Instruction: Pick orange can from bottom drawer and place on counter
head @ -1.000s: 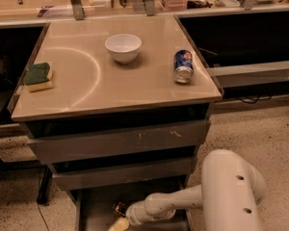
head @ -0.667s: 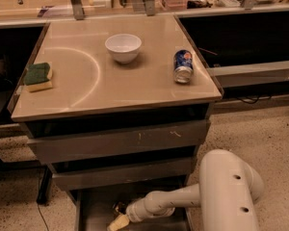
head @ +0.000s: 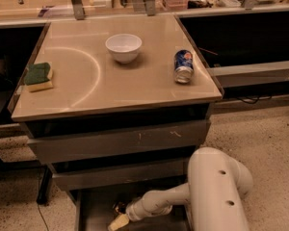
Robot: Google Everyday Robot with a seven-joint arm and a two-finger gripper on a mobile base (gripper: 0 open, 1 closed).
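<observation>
The bottom drawer [head: 94, 211] is pulled open below the two shallower grey drawers. My white arm reaches into it from the right, and my gripper [head: 118, 218] is low over the drawer floor near its front. A small dark, golden-glinting thing [head: 119, 207] sits right at the gripper. It may be the orange can, but the gripper mostly hides it, and I cannot tell whether it is held. The beige counter [head: 135, 88] is above, with a faint arc mark on it.
On the counter stand a white bowl [head: 124, 47], a blue can [head: 183, 66] near the right edge and a green-yellow sponge [head: 38, 76] at the left. Dark open gaps [head: 241, 37] flank the counter. My arm's large white housing [head: 219, 191] is at the drawer's right.
The gripper has edged slightly down and to the left inside the bottom drawer. Nothing on the counter has moved.
</observation>
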